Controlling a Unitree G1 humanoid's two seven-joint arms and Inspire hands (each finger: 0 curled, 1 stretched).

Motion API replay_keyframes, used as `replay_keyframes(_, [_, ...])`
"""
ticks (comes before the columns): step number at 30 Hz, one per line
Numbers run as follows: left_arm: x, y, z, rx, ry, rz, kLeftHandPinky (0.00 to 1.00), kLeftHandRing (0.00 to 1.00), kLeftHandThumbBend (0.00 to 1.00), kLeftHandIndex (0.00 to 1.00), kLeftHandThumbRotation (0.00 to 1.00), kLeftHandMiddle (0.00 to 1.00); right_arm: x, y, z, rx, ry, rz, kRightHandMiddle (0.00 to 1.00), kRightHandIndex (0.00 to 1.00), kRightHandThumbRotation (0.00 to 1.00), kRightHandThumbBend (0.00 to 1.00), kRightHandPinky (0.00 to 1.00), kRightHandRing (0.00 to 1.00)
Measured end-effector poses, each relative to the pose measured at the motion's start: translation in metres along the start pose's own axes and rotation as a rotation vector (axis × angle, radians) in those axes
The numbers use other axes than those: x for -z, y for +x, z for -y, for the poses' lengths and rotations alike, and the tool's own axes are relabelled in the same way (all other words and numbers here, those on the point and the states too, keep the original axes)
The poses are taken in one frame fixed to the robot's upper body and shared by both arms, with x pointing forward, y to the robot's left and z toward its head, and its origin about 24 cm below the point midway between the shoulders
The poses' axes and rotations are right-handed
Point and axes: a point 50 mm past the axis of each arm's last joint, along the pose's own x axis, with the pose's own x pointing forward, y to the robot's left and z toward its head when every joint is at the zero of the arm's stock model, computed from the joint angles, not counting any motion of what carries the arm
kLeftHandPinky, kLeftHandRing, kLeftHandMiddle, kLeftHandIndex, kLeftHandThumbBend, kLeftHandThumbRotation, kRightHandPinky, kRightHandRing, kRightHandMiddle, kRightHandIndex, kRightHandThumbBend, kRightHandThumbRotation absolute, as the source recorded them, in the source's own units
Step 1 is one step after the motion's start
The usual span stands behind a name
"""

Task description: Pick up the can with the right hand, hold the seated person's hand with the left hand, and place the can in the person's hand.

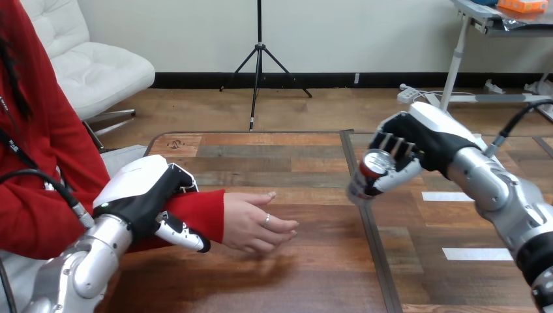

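- The right hand (417,147) has its fingers curled tight round the can (368,173). The can is up in the air and tipped, with its top leaning to the right.
- The can hangs over the right part of the table (293,150). It is well apart from the person's hand (254,222), which is lower down and to the left.
- The left hand (147,195) is closed round the red sleeve (195,207) near the person's wrist (220,210). Its fingers go over the top and its thumb sits under the near side.
- The person's hand is held above the table just right of the left hand. Its fingers are loosely bent and point right. I cannot tell how far the palm faces up.
- I think the job now is to bring the can left and down to that hand.
- To do it well, the right hand should keep its firm hold and go slowly, so the can does not slip.
- It should stand the can up straight on the way, then come in low from the right, bottom first, into the palm.
- The left hand should hold the wrist gently and keep it steady, without squeezing.
- The right hand should let go only when the can sits in the palm and the person's fingers are round it.
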Motion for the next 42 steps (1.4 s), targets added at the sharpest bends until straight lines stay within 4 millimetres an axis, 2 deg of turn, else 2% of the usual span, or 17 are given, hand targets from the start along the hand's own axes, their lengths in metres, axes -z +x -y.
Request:
replay_keyframes(19, [-0.009,0.007,0.003,-0.010,-0.041,0.003,0.22,0.28,0.76,0.37,0.00,0.37,-0.020,0.006,-0.005,-0.010,0.010,0.072,0.45,0.45,0.00,0.75,0.36,0.40])
replay_keyframes(42, [-0.023,0.018,0.001,-0.029,-0.080,0.039,0.22,0.27,0.73,0.36,0.00,0.36,-0.025,0.007,-0.004,-0.009,0.005,0.094,0.45,0.45,0.00,0.75,0.36,0.40])
